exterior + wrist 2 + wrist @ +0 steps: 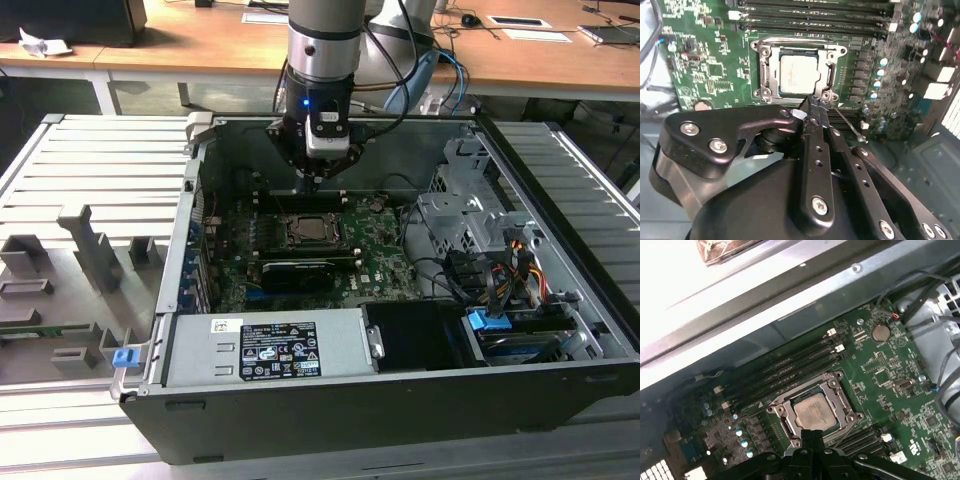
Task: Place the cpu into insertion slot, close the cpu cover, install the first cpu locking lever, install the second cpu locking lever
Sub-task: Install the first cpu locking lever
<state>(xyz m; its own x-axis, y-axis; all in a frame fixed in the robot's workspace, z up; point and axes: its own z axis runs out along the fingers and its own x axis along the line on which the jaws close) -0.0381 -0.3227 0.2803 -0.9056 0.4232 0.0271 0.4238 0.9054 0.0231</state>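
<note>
Exterior view: I see the arm's tool (pixel 316 180) hanging inside the open computer case (pixel 400 412), which stands on the ribbed grey counter (pixel 90 160). The tool is above the green motherboard (pixel 385 250), at the far edge of the insertion slot (pixel 287 222). The grey power supply (pixel 265 350) sits along the case's near side. In both wrist views the cpu (pixel 799 74) lies flat and square in the slot, its pale face showing through the window of the cpu cover (pixel 769 70). The cover is folded down around it. The tool is narrow: in the second wrist view its black fingers (pixel 816 116) are drawn together to a point, and I can see nothing between them. Their tips sit just at the corner of the cover. I cannot tell whether they touch it. A thin metal locking lever (pixel 846 123) runs out at a slant from that same corner, just beside the tips. I cannot tell if it is latched. The memory slots (pixel 790 367) line the board on the far side of the socket.
</note>
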